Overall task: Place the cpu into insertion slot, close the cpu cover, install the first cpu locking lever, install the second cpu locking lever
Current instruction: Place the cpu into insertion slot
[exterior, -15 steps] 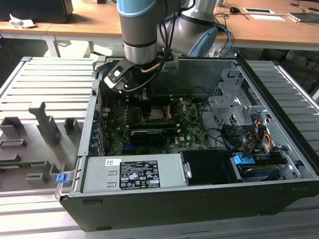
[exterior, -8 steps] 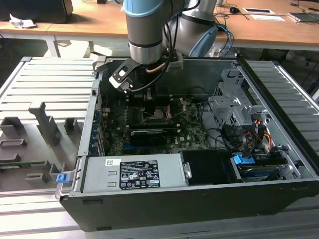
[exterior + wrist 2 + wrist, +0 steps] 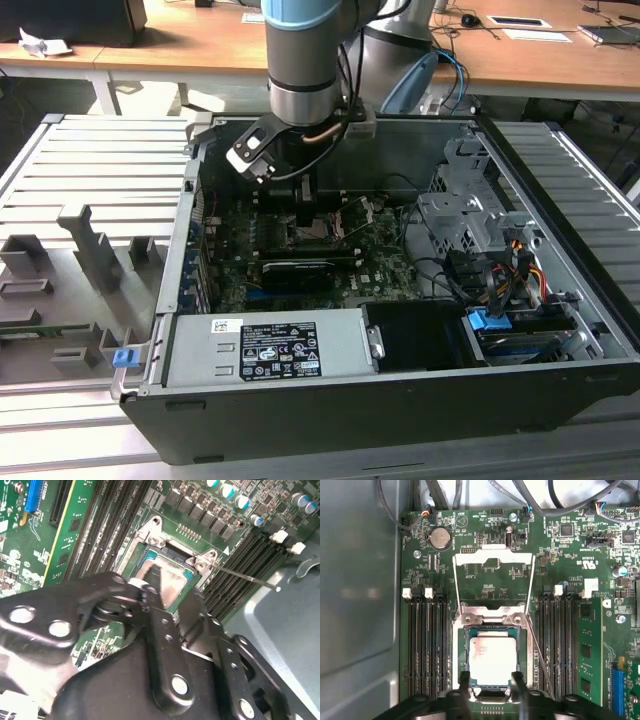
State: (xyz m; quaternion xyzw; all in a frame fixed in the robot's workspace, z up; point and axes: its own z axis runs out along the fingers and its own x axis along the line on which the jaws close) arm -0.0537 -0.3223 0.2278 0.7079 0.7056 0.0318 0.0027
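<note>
cpu (image 3: 492,660) in insertion slot (image 3: 492,630), gripper (image 3: 491,678) open above it

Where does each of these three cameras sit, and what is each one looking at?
Exterior view: off the arm, outside the computer case, looking down into it; shows that arm and its tool.
First wrist view: on the arm, looking straight down at the chip at its socket, cover raised; the tool's end shows.
Second wrist view: on the arm, looking slantwise past the tool at the chip.
Shared: both wrist views show chip, tool and circuit board.
</note>
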